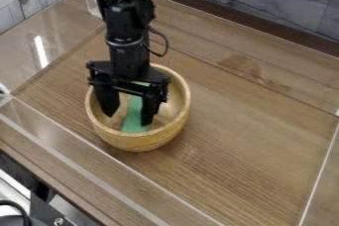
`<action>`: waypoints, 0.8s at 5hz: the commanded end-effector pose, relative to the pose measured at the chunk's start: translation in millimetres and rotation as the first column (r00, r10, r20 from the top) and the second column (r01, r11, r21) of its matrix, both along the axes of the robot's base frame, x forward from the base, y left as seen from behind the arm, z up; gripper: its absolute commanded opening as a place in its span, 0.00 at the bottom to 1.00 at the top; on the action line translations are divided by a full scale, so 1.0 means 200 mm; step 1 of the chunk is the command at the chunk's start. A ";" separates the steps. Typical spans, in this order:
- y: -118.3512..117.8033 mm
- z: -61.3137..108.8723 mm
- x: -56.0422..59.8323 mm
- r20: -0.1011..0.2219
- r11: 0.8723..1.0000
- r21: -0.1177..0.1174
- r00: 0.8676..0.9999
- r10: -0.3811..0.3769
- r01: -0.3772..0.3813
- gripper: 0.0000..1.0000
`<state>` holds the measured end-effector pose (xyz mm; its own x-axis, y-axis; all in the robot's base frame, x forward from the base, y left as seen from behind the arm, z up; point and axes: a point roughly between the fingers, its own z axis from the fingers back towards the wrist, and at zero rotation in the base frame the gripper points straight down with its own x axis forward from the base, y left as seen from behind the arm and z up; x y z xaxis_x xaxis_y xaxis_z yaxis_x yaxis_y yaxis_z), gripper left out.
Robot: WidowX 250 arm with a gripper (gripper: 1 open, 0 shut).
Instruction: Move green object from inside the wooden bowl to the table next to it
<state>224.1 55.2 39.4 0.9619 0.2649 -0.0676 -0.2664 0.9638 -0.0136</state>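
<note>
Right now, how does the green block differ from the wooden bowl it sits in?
The green object is bright green, flat and straight-edged; the wooden bowl is light tan, round and thick-walled. The block is smaller, lying inside the bowl and partly hidden by the open gripper; the bowl rests on the table. Both look plain and matte.

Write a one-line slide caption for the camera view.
Open black hand lowered into round tan wooden bowl, fingers straddling flat bright green block, on brown wood-grain table.

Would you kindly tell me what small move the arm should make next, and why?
Probably close the pincer. Its jaws stand open, pointing down inside the round tan wooden bowl, astride the flat bright green block, which is not yet gripped. Whether they sit low enough is hard to tell.
</note>
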 end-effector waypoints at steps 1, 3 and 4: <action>0.04 0.02 0.06 0.052 0.999 0.005 0.998 0.040 -0.041 1.00; 0.02 0.02 0.02 0.081 0.999 -0.008 0.996 0.048 -0.048 1.00; 0.04 0.04 0.08 0.092 0.998 -0.011 0.994 0.061 -0.060 1.00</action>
